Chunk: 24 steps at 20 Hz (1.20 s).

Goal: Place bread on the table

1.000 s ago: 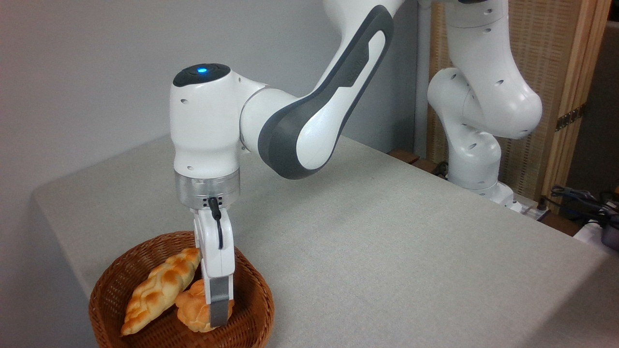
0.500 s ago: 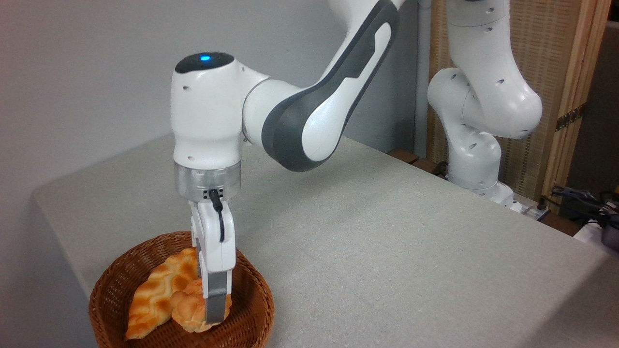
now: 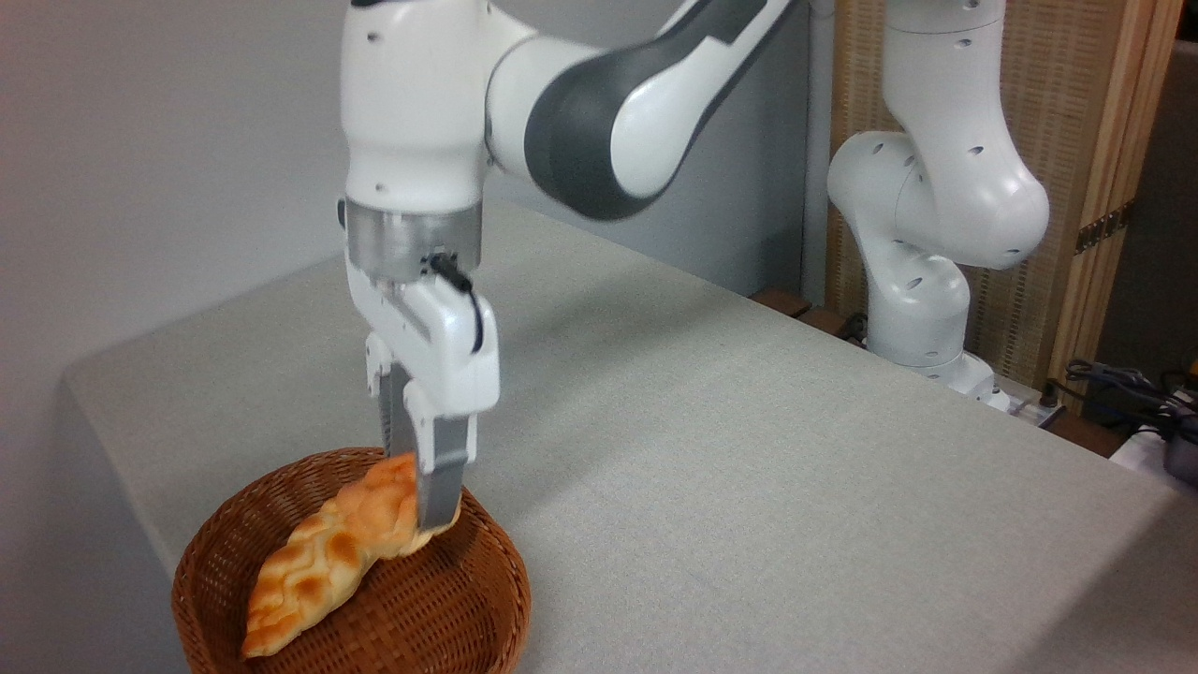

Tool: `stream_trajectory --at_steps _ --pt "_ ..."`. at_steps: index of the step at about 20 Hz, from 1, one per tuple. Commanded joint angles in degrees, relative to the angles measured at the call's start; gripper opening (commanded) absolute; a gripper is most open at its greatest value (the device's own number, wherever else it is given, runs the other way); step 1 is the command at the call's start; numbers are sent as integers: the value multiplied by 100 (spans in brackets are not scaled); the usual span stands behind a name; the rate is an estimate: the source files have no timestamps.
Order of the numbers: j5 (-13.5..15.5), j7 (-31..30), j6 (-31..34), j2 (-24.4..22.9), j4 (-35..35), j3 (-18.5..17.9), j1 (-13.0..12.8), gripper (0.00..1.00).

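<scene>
Claw [image 3: 426, 501] pinching the bread [image 3: 398, 505], raised above the basket [image 3: 468, 613].
We see its fingers clamped on the small orange bun, clear of the wicker floor; the braided loaf [image 3: 304, 580] alone lies inside, and the basket sits at the counter's [image 3: 749, 468] near corner.
</scene>
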<state>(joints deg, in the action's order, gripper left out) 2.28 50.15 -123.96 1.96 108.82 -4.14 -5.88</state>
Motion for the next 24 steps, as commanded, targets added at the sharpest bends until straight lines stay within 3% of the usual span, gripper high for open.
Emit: stream_trajectory --at_steps 1,3,7,8,10,24 --pt "18 -795 941 -424 78 10 -88 58" --pt "18 -823 1312 -582 270 1 -88 59" --pt "-79 -779 1191 -1013 1271 -34 -88 60" --pt "-79 -788 1077 -1057 1439 -34 -88 66" --pt "-79 -831 945 -1057 1624 -43 -88 100" --pt "-79 -779 830 -1004 1581 10 -97 100"
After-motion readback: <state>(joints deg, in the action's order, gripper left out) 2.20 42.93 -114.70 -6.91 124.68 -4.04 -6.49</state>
